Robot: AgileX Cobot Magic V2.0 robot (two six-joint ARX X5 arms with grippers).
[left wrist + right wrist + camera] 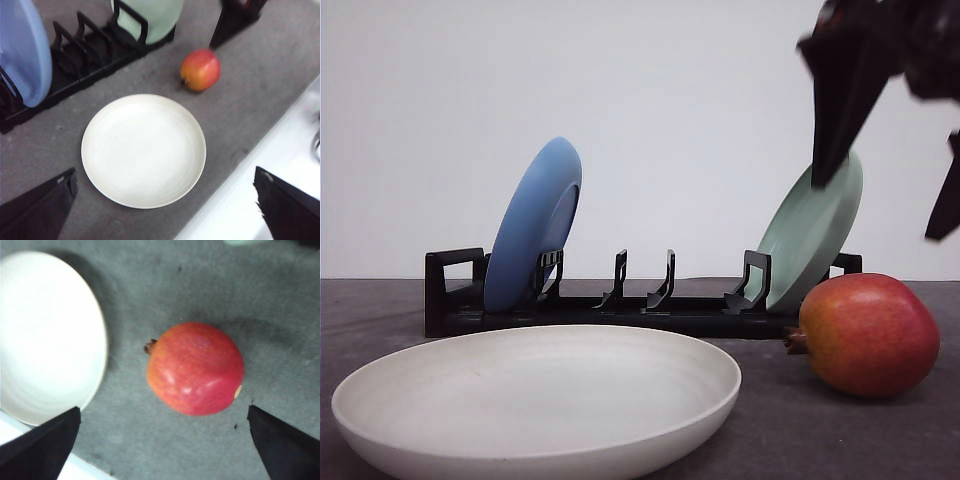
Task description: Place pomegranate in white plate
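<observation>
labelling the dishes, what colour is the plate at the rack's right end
Pale green plate, leaning in the black rack; clearest in the front view.

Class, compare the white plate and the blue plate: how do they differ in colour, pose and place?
The white plate is cream; the blue plate is light blue. The white plate lies flat on the grey table; the blue plate stands on edge, leaning, in the black rack. The white plate is nearer the pomegranate. Both are round, shallow and empty.
</observation>
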